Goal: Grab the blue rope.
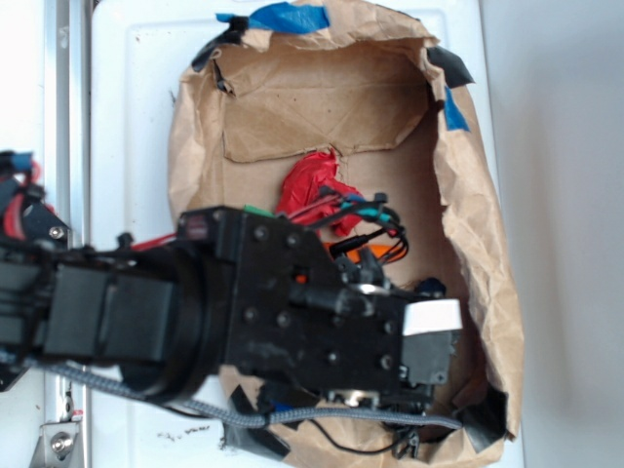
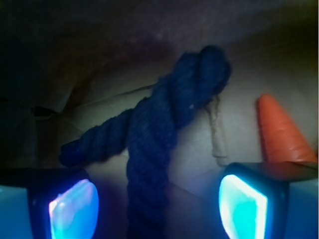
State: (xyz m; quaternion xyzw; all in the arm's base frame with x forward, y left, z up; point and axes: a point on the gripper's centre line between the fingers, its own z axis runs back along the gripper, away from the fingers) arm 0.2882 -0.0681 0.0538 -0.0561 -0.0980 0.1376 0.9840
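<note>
Already lined up, the spread fingers (image 2: 75, 206) straddle the blue rope (image 2: 164, 119) beside the orange carrot (image 2: 279, 132), only closing left.

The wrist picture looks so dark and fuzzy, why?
Wrist view: dim and shadowed, the blue rope soft-edged, the gripper's fingers glowing bright cyan, the orange carrot blurred. Exterior view: bright, washed-out white around the paper bag.

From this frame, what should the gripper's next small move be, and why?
Probably close now. In the wrist view the blue rope runs down between the two open fingers, roughly centred in the gripper, with the orange carrot off to one side. Depth is hard to judge; easing lower first may help.
</note>
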